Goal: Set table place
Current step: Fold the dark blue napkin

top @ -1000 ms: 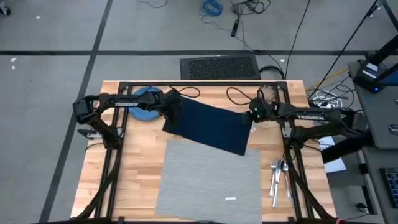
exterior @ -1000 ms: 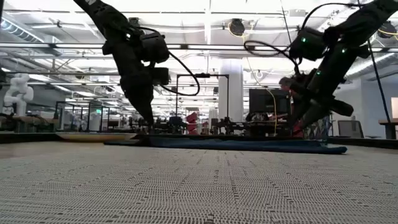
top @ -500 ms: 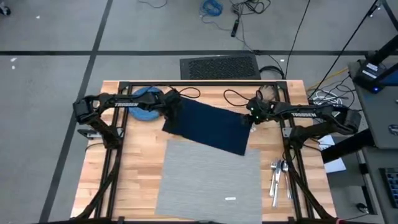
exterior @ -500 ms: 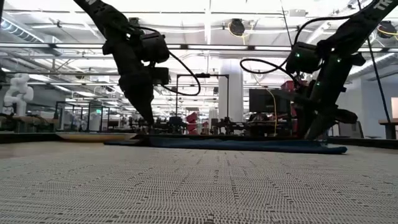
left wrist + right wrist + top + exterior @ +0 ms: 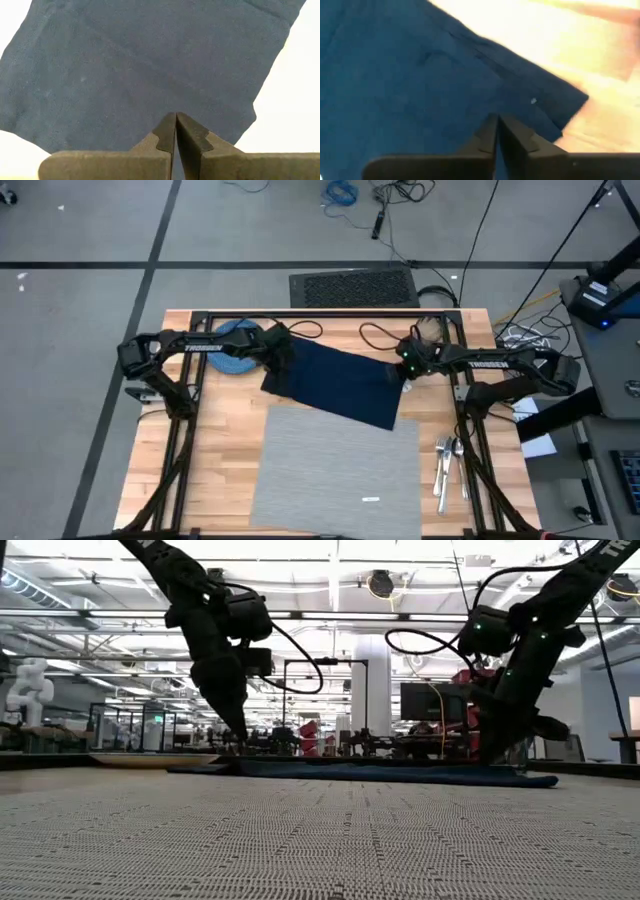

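1. Grey woven placemat (image 5: 335, 465) lies flat at the table's (image 5: 215, 450) near middle.
2. Navy napkin (image 5: 340, 380), soft and limp, overlaps its far edge; best pinched at corners.
3. Left gripper (image 5: 175, 131) and right gripper (image 5: 497, 131) each have fingers pressed together over the napkin's opposite ends.

one grey placemat (image 5: 335, 470), one navy napkin (image 5: 345, 385), one blue dish (image 5: 232, 350), one cutlery cluster (image 5: 447, 460).
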Tool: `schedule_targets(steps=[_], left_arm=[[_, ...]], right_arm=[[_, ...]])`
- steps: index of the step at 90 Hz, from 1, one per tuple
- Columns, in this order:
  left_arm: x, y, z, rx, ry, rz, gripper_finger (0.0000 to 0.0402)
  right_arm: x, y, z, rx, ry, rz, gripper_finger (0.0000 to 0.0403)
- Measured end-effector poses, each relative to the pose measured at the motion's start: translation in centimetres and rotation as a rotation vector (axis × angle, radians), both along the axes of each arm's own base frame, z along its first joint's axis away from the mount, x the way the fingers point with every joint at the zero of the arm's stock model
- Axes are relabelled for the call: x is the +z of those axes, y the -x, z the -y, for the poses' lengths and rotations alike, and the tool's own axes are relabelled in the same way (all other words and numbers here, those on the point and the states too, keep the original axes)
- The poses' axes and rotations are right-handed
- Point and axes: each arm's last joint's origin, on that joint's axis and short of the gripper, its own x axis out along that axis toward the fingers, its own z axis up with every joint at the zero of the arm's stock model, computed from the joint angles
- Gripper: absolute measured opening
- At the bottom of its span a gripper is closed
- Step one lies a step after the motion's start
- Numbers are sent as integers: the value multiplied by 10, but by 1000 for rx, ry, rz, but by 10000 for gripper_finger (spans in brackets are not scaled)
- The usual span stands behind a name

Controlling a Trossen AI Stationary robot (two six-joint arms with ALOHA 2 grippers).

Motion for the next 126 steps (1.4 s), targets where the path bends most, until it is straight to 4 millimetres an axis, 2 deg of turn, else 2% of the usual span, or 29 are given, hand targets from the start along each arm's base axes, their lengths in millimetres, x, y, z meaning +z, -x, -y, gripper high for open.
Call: schedule_targets(steps=[11,20,52,68,85,93,101,105,126], left_arm=[[0,1,0,4,6,-6,0],[-1,1,1,4,10,-15,0],[-1,1,1,0,9,-14,0],[-1,1,1,-1,8,-13,0],[-1,1,1,-1,8,-13,0],[-1,1,1,-1,8,-13,0],[-1,1,1,-1,8,-13,0],[-1,1,1,-1,8,-13,0],[-9,7,3,5,24,-40,0]], right_arm=[[-1,5,0,-54,12,-49,11],[-1,5,0,-20,13,-60,29],[-4,4,1,32,19,-74,143],[-11,3,4,-8,16,-111,157],[-14,0,5,-23,13,-100,138],[-14,-1,4,-18,13,-93,97],[-14,-3,2,-1,11,-83,31],[-14,-4,1,6,13,-79,14],[-3,-4,-3,-28,49,-29,2]])
